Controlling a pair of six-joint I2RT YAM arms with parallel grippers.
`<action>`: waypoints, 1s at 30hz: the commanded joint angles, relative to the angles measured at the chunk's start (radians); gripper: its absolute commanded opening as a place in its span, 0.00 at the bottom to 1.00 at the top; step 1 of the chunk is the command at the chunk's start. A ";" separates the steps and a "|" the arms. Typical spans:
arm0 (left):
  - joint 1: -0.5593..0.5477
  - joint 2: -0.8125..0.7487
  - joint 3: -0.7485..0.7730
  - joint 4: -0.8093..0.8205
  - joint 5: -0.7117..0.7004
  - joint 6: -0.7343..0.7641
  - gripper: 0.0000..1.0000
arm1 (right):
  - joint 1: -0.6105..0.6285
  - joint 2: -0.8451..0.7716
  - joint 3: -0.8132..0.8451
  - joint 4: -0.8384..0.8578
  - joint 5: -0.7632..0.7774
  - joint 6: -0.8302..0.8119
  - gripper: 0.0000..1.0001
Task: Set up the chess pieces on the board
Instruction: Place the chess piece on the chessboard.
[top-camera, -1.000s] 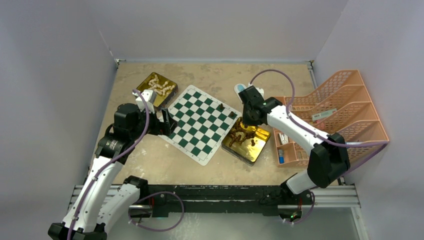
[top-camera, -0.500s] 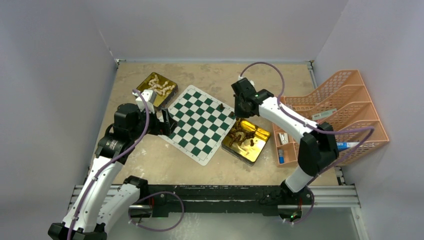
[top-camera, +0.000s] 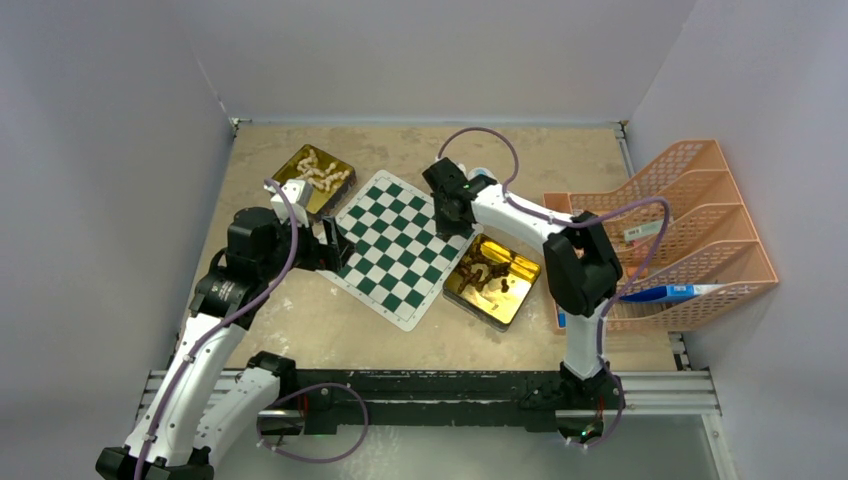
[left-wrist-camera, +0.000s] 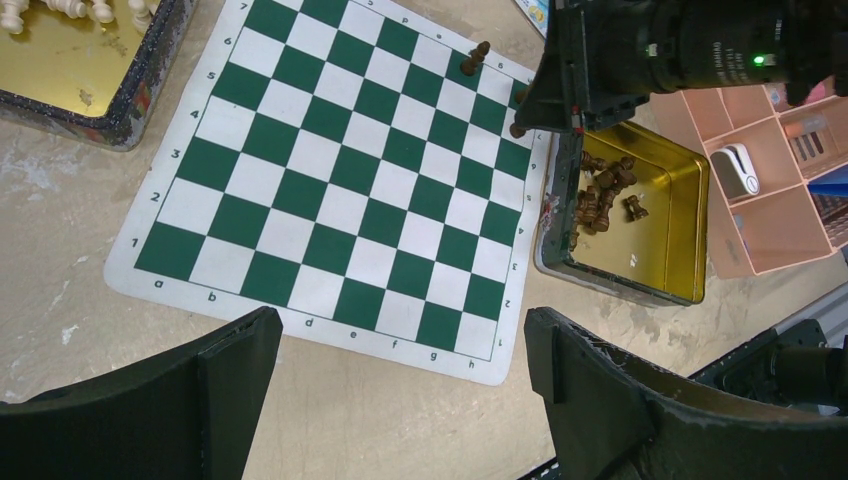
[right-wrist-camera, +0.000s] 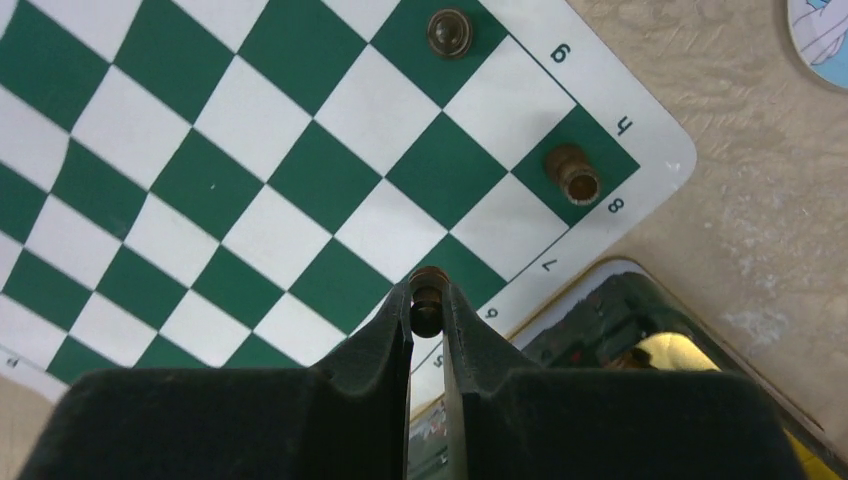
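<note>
**Top external view.** I see the thin square chessboard mat of dark green and white checks (top-camera: 395, 250) lying corner-on at the centre of the beige table top (top-camera: 300, 320). The left gripper (top-camera: 338, 246) hangs at the mat's left corner, centre-left of the frame. The right gripper (top-camera: 450, 215) is over the mat's right corner, just above frame centre. A shiny gold rectangular tin (top-camera: 522, 280) holding loose dark brown chess pieces (top-camera: 478, 272) sits just beside the mat's lower right edge. A second gold tin (top-camera: 322, 196) holding cream-white chess pieces (top-camera: 320, 170) sits at the mat's upper left edge. A peach plastic mesh rack (top-camera: 690, 190) occupies the right of the frame.

**Left wrist view.** The left gripper's jaws stand wide apart with nothing between them. Its black fingers (left-wrist-camera: 200, 400) fill the lower corners of the frame. The mat fills the centre. One upright dark brown piece (left-wrist-camera: 478, 55) stands on a green square at top centre-right.

**Right wrist view.** The right gripper's jaws are clamped on a single dark brown pawn-like piece (right-wrist-camera: 428, 278) at lower centre. The piece is over a green square beside the mat's white border. I cannot tell whether it touches the mat. A corner dark brown piece (right-wrist-camera: 573, 172) stands on the mat's corner square, right of centre.
</note>
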 joint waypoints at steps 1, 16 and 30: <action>-0.007 -0.011 0.001 0.028 -0.004 -0.009 0.92 | -0.003 0.036 0.065 -0.022 0.037 -0.003 0.14; -0.007 -0.017 0.001 0.028 0.000 -0.008 0.92 | -0.006 0.087 0.055 -0.024 0.107 0.007 0.15; -0.007 -0.017 -0.002 0.029 0.001 -0.008 0.92 | -0.037 0.079 0.016 0.021 0.069 0.012 0.16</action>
